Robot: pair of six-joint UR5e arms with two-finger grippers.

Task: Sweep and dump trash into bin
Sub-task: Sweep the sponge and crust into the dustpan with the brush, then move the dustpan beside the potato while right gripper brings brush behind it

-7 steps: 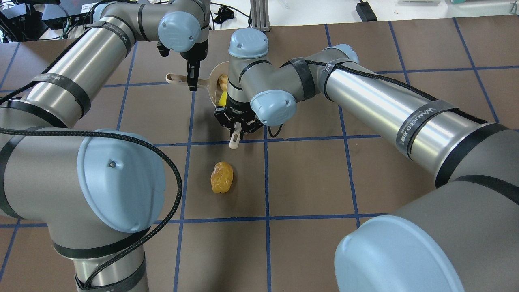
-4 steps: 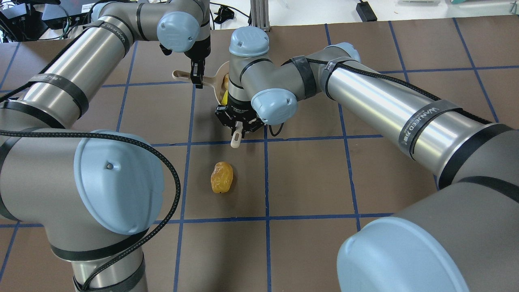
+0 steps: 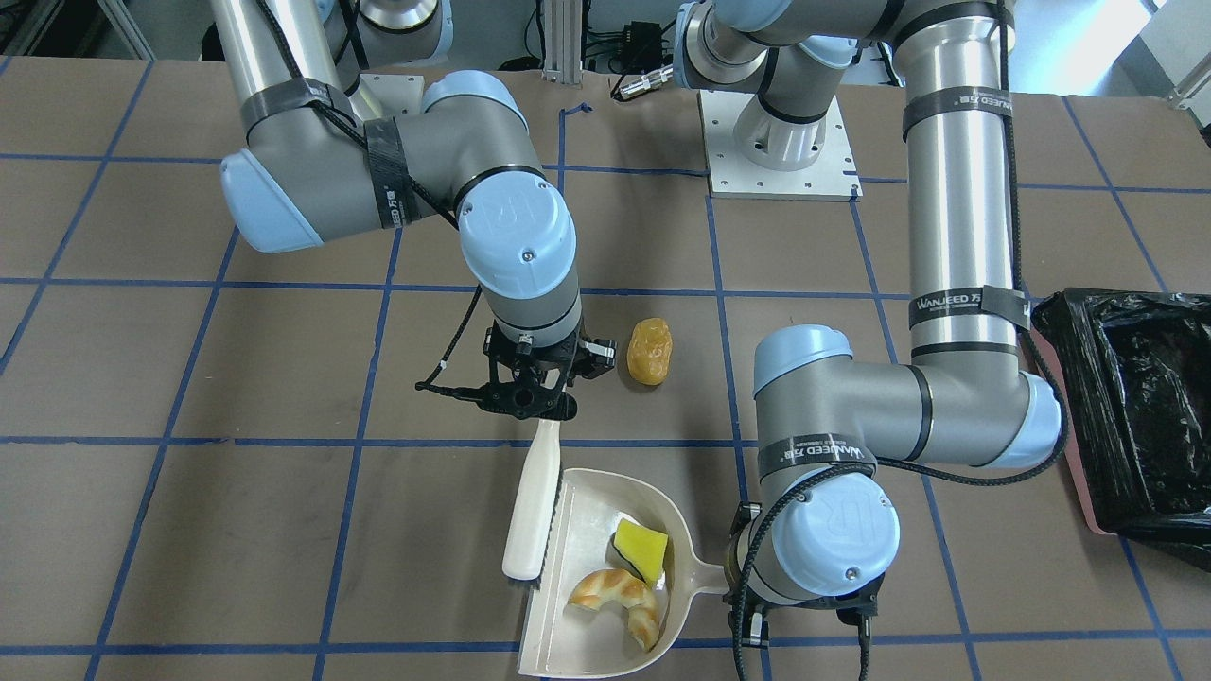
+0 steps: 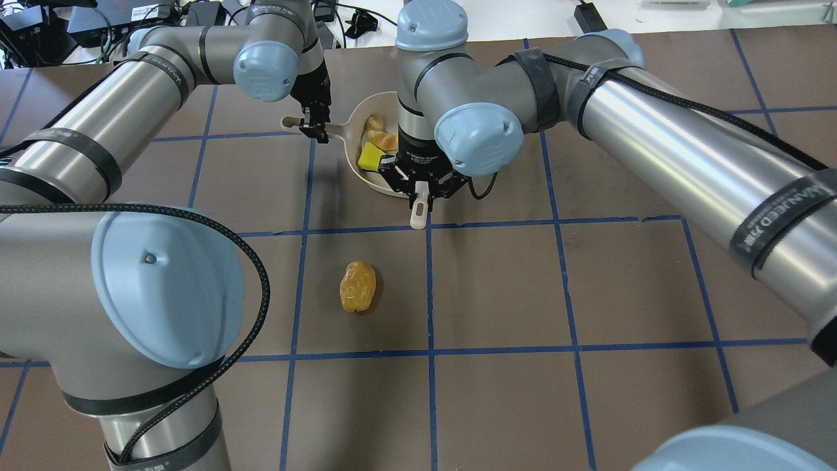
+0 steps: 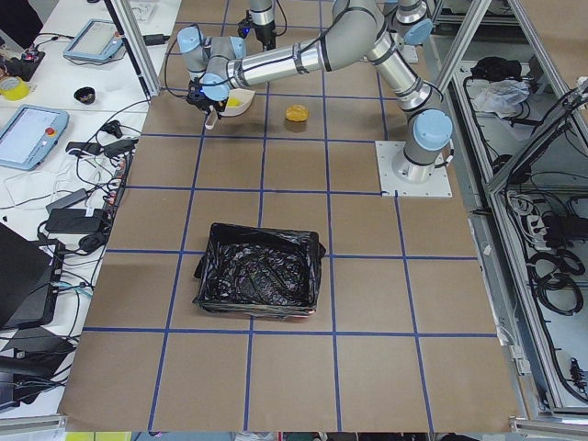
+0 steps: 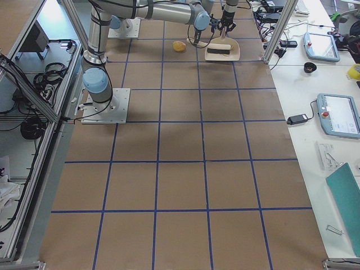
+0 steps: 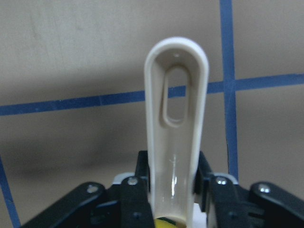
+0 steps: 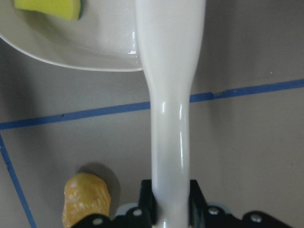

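Front view: the black-bagged bin (image 3: 1149, 416) stands at the worktop's (image 3: 142, 530) end on the robot's left, well apart from everything else. The dustpan (image 3: 582, 515) lies toward the edge far from the robot, with the wedge (image 3: 641, 550) and the croissant (image 3: 620, 598) side by side inside it. The brush (image 3: 528, 511) is held raised above the dustpan's open mouth, and the right gripper (image 3: 544, 409) clasps its handle. The left arm (image 3: 823, 530) covers its own gripper and most of the dustpan's handle. The lump (image 3: 649, 351) sits on bare worktop just beside the right gripper, outside the dustpan.

Overhead view: the left gripper (image 4: 317, 129) pinches the dustpan's handle. The right arm (image 4: 477, 137) hides the brush head and part of the dustpan. Since 0.6 s ago that arm has shifted to the robot's right and toward the far edge, so more of the dustpan, the croissant and the wedge shows. The lump has not moved.

Left side view: the bin is near the worktop's left end, far from both grippers.

Right side view: the dustpan and the lump are too small to add detail.

Left wrist view: the jaws are narrow, clamped on the dustpan's handle, which runs straight out between them.

Right wrist view: the jaws grip the brush's handle. The lump lies close beside them, clear of the handle. The wedge lies in the dustpan beyond.
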